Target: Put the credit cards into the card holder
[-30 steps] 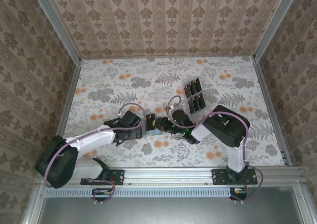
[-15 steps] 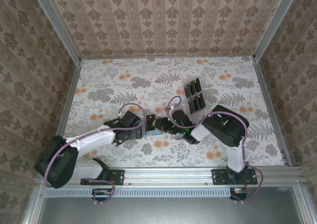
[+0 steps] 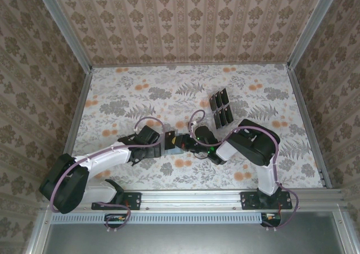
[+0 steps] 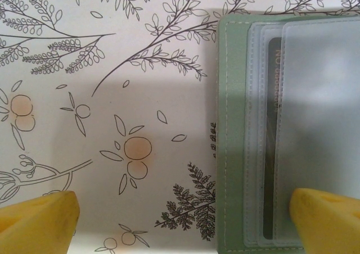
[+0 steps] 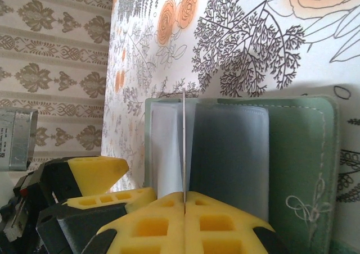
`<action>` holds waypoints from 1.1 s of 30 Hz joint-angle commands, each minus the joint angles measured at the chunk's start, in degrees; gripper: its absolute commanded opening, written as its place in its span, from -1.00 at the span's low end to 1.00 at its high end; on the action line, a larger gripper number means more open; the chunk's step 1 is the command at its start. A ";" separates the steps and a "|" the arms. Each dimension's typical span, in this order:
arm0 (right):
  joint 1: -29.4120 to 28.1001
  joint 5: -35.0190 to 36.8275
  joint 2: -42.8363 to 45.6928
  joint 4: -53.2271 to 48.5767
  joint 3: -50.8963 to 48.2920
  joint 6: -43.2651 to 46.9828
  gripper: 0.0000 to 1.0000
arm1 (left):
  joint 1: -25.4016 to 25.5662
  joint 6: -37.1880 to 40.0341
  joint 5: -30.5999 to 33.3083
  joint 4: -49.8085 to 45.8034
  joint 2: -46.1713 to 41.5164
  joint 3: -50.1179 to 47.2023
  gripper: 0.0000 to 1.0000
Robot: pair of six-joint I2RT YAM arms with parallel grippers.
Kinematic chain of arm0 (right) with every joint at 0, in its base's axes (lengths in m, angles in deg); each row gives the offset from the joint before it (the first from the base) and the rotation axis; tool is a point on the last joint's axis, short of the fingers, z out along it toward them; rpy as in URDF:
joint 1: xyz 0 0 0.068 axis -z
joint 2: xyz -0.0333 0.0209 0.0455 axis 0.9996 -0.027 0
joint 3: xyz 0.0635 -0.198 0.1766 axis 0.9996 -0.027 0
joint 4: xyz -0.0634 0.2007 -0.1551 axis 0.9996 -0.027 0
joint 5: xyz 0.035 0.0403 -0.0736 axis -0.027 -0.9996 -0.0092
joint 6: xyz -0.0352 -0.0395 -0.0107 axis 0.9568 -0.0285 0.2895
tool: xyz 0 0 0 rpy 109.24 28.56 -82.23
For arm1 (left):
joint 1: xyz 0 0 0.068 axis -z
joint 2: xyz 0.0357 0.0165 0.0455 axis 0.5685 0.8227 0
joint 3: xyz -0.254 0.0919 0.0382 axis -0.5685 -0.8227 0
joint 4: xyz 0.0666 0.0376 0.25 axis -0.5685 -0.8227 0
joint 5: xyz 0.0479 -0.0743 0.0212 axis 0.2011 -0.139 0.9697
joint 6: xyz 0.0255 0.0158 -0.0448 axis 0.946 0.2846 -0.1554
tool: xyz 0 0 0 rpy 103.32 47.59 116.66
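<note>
**Inspector:** Start at the left. How does the left gripper (image 4: 180,220) stand?

**Assistant:** Its jaws are spread wide and hold nothing. In its wrist view, one yellow fingertip (image 4: 39,217) hangs over the bare flowered table (image 3: 124,96). The other fingertip is over the clear sleeves of the card holder (image 4: 232,125).

**Inspector:** Where is the card holder?

**Assistant:** It is near the middle of the table, between the two grippers. It lies open and flat, with the grey-green cover underneath and the translucent pockets facing up. A dark strip shows through one pocket. The wrist view does not show whether that strip is a card.

**Inspector:** And the right gripper (image 5: 184,209)?

**Assistant:** Its fingers are pressed together with no gap. They pinch a thin card (image 5: 184,141), which its wrist view shows edge-on as a fine upright line. The line rises from the seam of the fingers and crosses the holder's pockets. The view does not show whether the card's far edge has gone into a pocket. The same view shows a yellow fingertip of the left gripper just beside the holder's left edge.

**Inspector:** What lies further right?

**Assistant:** The remaining credit cards (image 3: 224,97) are in a small black cluster. They sit beyond the right gripper, toward the back wall and well apart from the holder. Neither gripper touches them.
</note>
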 commanded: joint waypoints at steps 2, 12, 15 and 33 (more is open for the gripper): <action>-0.75 -1.78 -1.12 4.28 -1.02 -1.66 -1.00 | 0.07 -1.02 0.44 -1.28 -0.27 -0.91 1.00; -0.17 0.58 -0.01 5.45 -3.20 -2.11 -1.00 | 0.02 -5.06 4.04 -6.53 -1.63 -0.11 1.00; -0.02 0.43 -0.04 5.36 -3.06 -2.13 -1.00 | 0.08 -5.80 4.59 -7.37 -1.71 -0.15 1.00; 0.04 -0.89 -1.33 4.46 1.02 -2.07 -1.00 | 0.02 -5.91 4.51 -6.57 -1.72 -1.04 1.00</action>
